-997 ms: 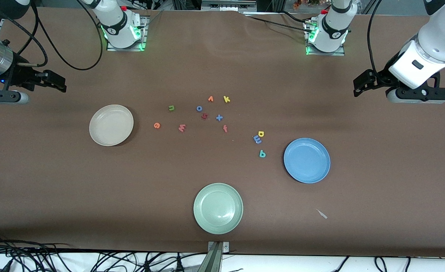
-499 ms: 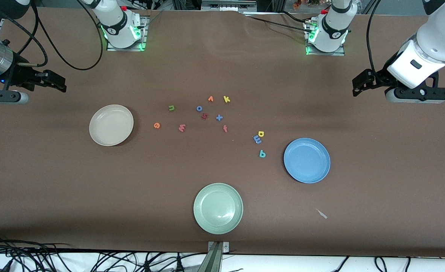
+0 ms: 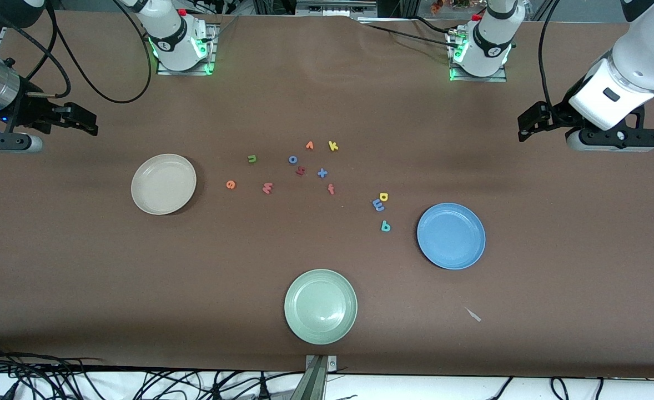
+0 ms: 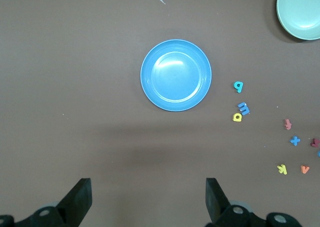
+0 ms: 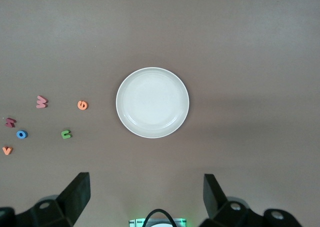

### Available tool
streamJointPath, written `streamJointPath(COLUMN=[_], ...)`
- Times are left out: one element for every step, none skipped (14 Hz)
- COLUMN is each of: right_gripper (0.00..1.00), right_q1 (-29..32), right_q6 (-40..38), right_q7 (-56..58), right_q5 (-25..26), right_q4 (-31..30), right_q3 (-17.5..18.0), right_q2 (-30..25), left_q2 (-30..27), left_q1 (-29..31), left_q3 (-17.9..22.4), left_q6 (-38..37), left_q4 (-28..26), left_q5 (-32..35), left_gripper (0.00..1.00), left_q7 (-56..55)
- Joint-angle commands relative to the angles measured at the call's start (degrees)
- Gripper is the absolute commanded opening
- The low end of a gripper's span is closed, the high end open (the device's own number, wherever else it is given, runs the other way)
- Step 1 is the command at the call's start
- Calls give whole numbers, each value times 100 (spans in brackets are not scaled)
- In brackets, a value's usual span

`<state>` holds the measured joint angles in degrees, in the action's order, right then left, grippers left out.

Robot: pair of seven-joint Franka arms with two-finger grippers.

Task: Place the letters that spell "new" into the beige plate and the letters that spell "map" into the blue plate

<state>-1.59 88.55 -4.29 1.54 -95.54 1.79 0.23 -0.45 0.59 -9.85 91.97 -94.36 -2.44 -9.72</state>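
The beige plate (image 3: 163,184) (image 5: 152,102) lies toward the right arm's end, with the orange "e" (image 3: 230,184), green "n" (image 3: 252,159) and salmon "w" (image 3: 267,188) beside it on the table. The blue plate (image 3: 451,235) (image 4: 176,75) lies toward the left arm's end. Close beside it are the yellow "a" (image 3: 383,196), blue "m" (image 3: 378,205) and teal "p" (image 3: 385,225). My left gripper (image 3: 528,123) (image 4: 148,197) hangs open and empty over bare table. My right gripper (image 3: 85,121) (image 5: 146,194) is also open and empty over bare table.
A pale green plate (image 3: 320,306) sits nearest the front camera. Mid-table lie an orange "v" (image 3: 309,145), yellow "k" (image 3: 333,146), blue "o" (image 3: 292,159), blue "x" (image 3: 322,173), red "f" (image 3: 331,189) and a dark red letter (image 3: 300,171). A small scrap (image 3: 473,314) lies near the blue plate.
The left arm's hand has not moved. The right arm, the plates and the letters have not moved.
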Motion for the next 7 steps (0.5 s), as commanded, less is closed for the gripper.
streamJointPath(right_gripper=[100, 100, 100, 100, 100, 100, 100], right_q1=[1, 1, 1, -8, -8, -8, -8], right_q6=[-75, -93, -93, -84, -67, -58, -58], right_q7=[69, 69, 51, 51, 68, 51, 51], right_q5=[66, 66, 66, 66, 66, 66, 66], right_q4=[88, 88, 79, 88, 79, 88, 88], right_q3=[23, 23, 41, 41, 41, 41, 41], right_q2=[-6, -14, -14, -14, -14, -14, -14], left_q2=[19, 28, 19, 28, 28, 28, 28], left_q1=[-15, -15, -15, -15, -15, -15, -15], left_q3=[-8, -8, 0, -8, -8, -8, 0], left_q6=[-127, -127, -127, -127, -127, -127, -127], left_q4=[128, 137, 137, 137, 137, 137, 137], left_q5=[138, 138, 138, 138, 138, 138, 138], left_gripper=[100, 100, 100, 100, 100, 100, 100], left_q7=[-65, -65, -65, -65, -56, -65, -56])
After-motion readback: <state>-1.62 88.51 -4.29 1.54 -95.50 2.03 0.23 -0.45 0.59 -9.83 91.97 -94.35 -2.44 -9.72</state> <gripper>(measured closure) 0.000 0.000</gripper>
